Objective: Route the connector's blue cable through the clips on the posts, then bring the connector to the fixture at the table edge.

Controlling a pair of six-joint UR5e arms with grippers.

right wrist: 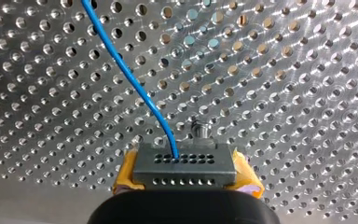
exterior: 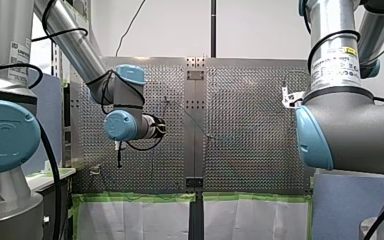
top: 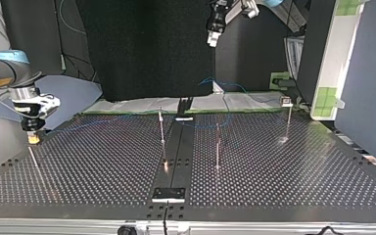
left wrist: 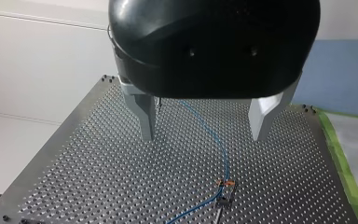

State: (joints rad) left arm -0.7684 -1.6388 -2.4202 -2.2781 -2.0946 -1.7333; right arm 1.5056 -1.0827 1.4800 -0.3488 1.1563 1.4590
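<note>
My right hand (right wrist: 184,173) is pinching the grey connector (right wrist: 184,161) between its yellow pads (right wrist: 125,177), holding it close over the perforated counter (right wrist: 284,84) near the top view's left edge, and the blue cable (right wrist: 135,88) is running out of the connector's face across the holes. My left hand (left wrist: 204,139) is hanging high over the counter with its metal fingers (left wrist: 145,116) spread and gripping nothing (the cable is lying well below it, running past a post (left wrist: 225,186) with an orange clip).
</note>
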